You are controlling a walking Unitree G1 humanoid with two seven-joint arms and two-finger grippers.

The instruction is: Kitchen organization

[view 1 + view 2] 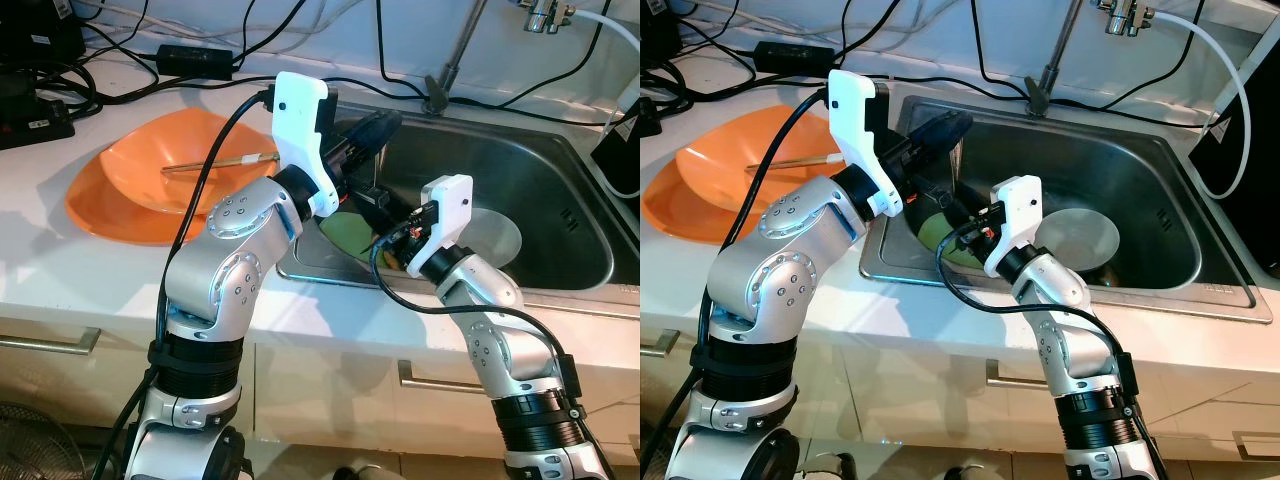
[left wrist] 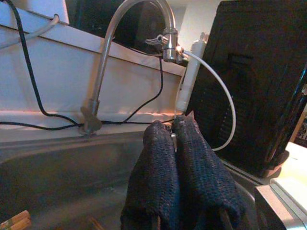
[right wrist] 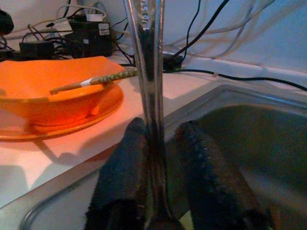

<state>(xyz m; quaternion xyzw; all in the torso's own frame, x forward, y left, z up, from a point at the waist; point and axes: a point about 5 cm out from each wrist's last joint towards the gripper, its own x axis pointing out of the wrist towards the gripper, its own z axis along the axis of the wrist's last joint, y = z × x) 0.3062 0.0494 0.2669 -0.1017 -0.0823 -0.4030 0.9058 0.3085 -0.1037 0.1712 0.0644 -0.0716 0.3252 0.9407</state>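
Stainless utensil handle [image 3: 149,72], long and flat and mirror-shiny, is pinched between my right gripper's [image 3: 160,143] two black fingers, standing upright over the near-left corner of the steel sink basin [image 1: 560,215]; which end is down in the sink I can't tell, it's hidden below the fingers. Main risk: slip. The handle is smooth polished metal, the pads hold it low down, so most of its length runs up to my left gripper, and any tilt or quick swing could let it pivot or slide out and clatter onto the round grey plate [image 1: 495,238] lying in the basin. Second risk: collision. My left gripper [image 1: 372,128] hangs just beside the right arm over the sink's far-left edge, fingers pressed together on the utensil's top end, so lifting the utensil straight up could clip that wrist. A green dish [image 1: 935,235] sits in the sink right under both arms, partly hidden. Likely drop-off, my guess, is the orange plastic bowl [image 1: 130,185] on the white counter [image 1: 60,290] left of the sink, which already holds a wooden stick with a white band [image 3: 93,81] across its rim. Black cables [image 1: 120,85] lie on the far counter behind it, well apart from the bowl.
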